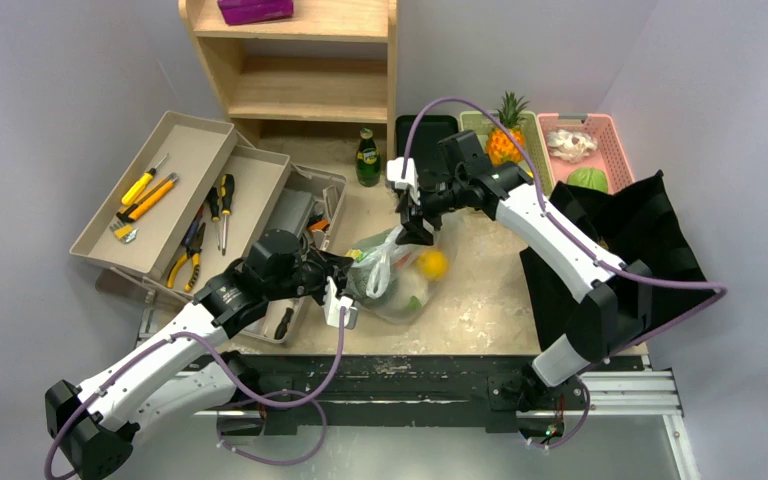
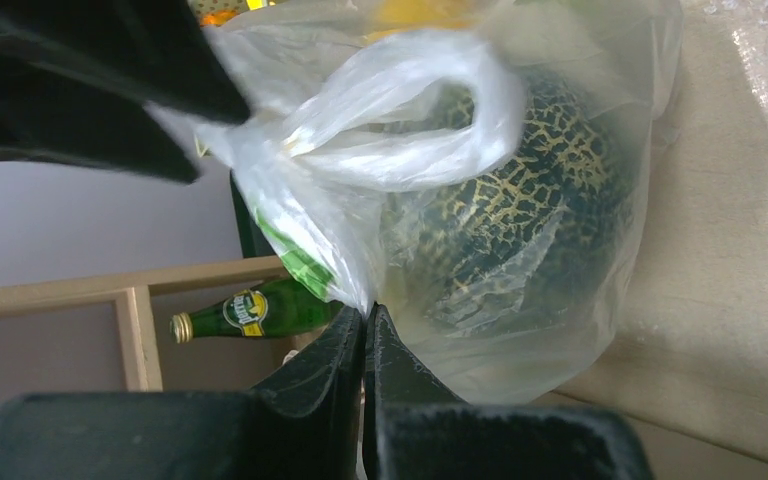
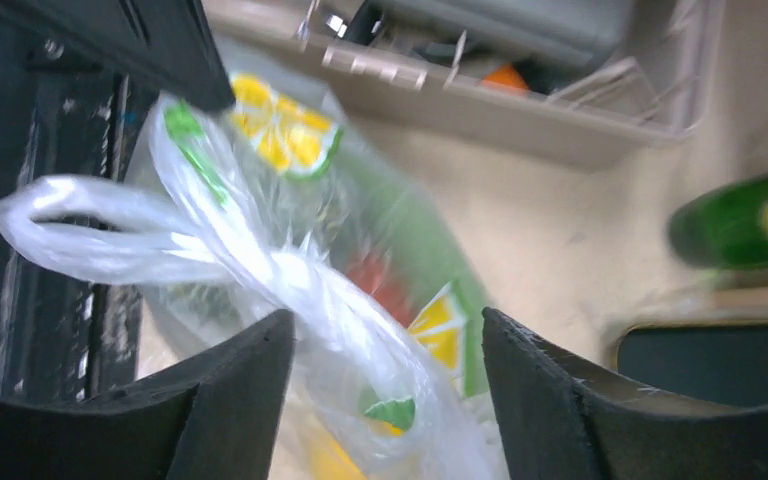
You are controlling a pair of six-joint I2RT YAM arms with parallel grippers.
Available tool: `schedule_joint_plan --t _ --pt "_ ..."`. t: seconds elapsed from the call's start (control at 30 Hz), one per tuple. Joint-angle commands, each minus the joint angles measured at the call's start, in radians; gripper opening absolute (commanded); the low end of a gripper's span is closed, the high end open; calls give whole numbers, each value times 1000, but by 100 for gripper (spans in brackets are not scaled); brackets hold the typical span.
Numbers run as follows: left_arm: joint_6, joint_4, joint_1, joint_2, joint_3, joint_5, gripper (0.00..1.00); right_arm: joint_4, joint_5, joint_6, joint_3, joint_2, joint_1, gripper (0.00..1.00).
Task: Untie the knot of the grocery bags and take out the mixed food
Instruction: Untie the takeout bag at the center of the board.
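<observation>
The sandy beige desk (image 1: 480,300) fills the middle of the top view, and a pale wooden shelf unit (image 1: 305,95) stands at its upper centre. A large floppy black cloth bag (image 1: 650,235) lies slumped at the right of the frame, partly over the desk's edge. At the left, shallow beige trays (image 1: 195,150) hold yellow-handled hand tools (image 1: 145,195). In the centre of the frame the thin see-through plastic bag (image 1: 400,275) rests on the desk, its white handles twisted together at its upper left. At the top right sit a pink plastic basket (image 1: 610,150) and, left of it, a green basket (image 1: 475,125) holding a pineapple (image 1: 505,140). In the left wrist view a round dark green netted melon (image 2: 520,220) presses against the film inside the plastic bag. A green glass bottle (image 1: 367,158) stands upright on the desk just below the shelf unit. A round yellow citrus (image 1: 433,263) shows through the plastic bag's right side. The left jaws, at the bag's left edge, are clenched on a pinch of its film, the tips pressed together. The right jaws, over the bag's upper edge, stand released, and the twisted handle runs between the two dark fingers (image 3: 230,390) without being gripped.
</observation>
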Motion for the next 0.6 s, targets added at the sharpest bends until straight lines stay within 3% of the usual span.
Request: schedule_joint_plan --t 0.0,0.17,0.4,0.57 --pt "25 68 -6 -13 29 8 0 -193 -39 -138 0 16 -10 54" --pt "-107 91 14 -6 33 -73 0 -227 -12 -136 12 -53 -18 0" --pt "-329 118 176 -36 63 -105 0 127 124 83 -102 -231 -40 0" --pt "-262 95 193 -122 -76 -120 0 298 237 186 -276 -343 -44 0"
